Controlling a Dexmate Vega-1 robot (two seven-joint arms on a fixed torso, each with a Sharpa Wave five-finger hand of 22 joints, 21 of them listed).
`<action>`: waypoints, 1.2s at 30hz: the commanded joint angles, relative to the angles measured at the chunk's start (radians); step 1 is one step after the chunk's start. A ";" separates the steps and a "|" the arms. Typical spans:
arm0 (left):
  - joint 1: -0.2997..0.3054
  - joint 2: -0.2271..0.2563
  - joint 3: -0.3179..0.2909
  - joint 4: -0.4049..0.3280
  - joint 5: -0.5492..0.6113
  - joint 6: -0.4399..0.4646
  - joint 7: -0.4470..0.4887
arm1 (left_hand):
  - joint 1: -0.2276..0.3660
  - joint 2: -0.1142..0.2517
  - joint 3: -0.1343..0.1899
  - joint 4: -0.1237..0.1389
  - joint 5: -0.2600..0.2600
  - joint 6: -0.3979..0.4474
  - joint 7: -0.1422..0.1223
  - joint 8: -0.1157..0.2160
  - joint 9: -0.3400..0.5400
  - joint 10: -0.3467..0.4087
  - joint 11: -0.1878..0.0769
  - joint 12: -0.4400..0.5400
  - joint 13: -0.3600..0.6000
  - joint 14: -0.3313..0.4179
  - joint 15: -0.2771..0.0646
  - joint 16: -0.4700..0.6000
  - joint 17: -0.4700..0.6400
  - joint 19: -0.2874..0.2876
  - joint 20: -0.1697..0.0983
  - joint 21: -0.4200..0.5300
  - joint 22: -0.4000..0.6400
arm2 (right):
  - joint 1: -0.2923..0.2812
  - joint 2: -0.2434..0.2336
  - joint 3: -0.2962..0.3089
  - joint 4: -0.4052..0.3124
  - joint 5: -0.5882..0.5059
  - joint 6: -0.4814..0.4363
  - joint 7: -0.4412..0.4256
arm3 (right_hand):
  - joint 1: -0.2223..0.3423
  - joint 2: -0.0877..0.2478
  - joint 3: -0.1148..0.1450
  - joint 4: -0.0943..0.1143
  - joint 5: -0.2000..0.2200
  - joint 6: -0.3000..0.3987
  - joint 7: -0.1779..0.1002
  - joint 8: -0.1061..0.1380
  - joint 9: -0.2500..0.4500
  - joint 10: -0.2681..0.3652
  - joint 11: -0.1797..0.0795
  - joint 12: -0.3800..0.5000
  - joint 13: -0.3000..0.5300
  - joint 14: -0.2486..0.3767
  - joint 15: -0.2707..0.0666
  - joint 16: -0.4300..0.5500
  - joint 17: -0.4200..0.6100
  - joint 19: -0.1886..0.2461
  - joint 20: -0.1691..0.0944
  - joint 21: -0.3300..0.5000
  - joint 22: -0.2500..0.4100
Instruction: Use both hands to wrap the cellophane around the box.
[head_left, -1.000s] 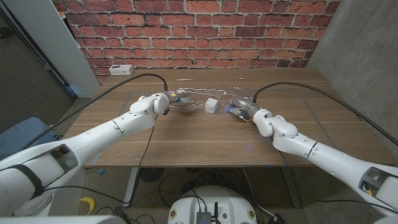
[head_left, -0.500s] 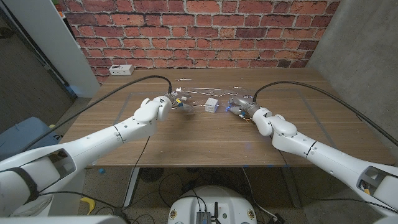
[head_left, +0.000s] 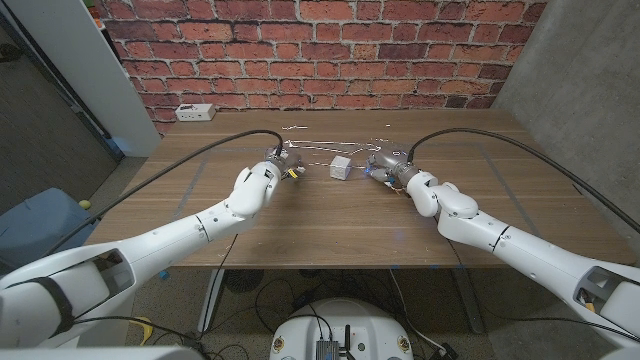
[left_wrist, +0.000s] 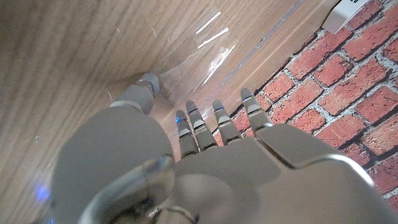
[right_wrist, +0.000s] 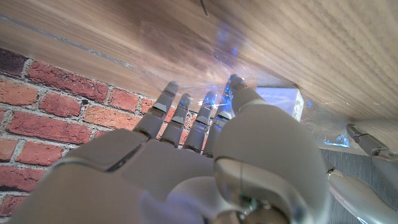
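Centrally, head view: box (head_left: 341, 168) on the table (head_left: 330, 215), between left hand (head_left: 275, 168) and right hand (head_left: 385, 166); grips unclear.
Left wrist: fingers (left_wrist: 219, 119) extended over cellophane (left_wrist: 199, 59), holding nothing visible.
Right wrist: fingers (right_wrist: 186, 115) straight, box (right_wrist: 281, 99) just beyond the thumb.

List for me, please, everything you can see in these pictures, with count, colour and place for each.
box: one, white, mid-table between the hands.
cellophane: one sheet, clear, spread around the box.
table: one, brown wood.
printed carton: one, white, table's far left corner.
brick wall: one, red, behind the table.
bin: one, blue, on the floor at left.
left hand: one, grey, left of the box.
right hand: one, grey, right of the box.
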 joint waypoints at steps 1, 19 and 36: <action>0.017 -0.041 -0.006 0.076 0.059 -0.057 0.059 | 0.052 0.064 -0.044 0.010 -0.047 0.287 -0.036 0.020 0.001 0.267 -0.005 0.029 0.003 0.106 -0.094 0.012 0.001 0.058 -0.030 0.004 0.006 | -0.006 -0.005 0.011 0.003 0.013 0.008 -0.013 | 0.013 0.001 0.009 0.002 -0.002 0.011 0.000 -0.005 0.003 0.011 -0.002 -0.004 0.002 0.008 -0.142 0.005 0.004 0.006 -0.007 0.002 0.005; 0.050 -0.007 0.002 0.144 0.212 -0.065 0.467 | 0.148 0.133 -0.056 0.010 -0.046 0.582 -0.076 0.010 0.005 0.505 -0.022 0.022 0.009 0.313 -0.191 0.025 0.009 0.146 -0.126 0.025 0.006 | -0.011 -0.006 0.015 0.009 0.031 0.016 -0.021 | 0.016 -0.001 0.010 0.004 -0.003 0.019 0.001 -0.018 0.004 0.016 -0.004 -0.009 0.003 0.009 -0.143 0.009 0.006 0.008 -0.007 0.002 0.006; -0.021 0.105 0.024 0.136 0.474 -0.245 0.625 | 0.167 0.139 -0.067 0.016 -0.047 0.600 -0.079 0.004 0.010 0.514 -0.025 0.011 0.011 0.329 -0.193 0.020 0.015 0.156 -0.160 0.028 0.008 | -0.027 -0.018 0.020 -0.006 0.039 0.021 -0.027 | 0.017 -0.002 0.010 0.006 -0.004 0.020 0.000 -0.030 0.005 0.017 -0.006 -0.013 0.003 0.008 -0.143 0.011 0.007 0.009 -0.008 0.002 0.006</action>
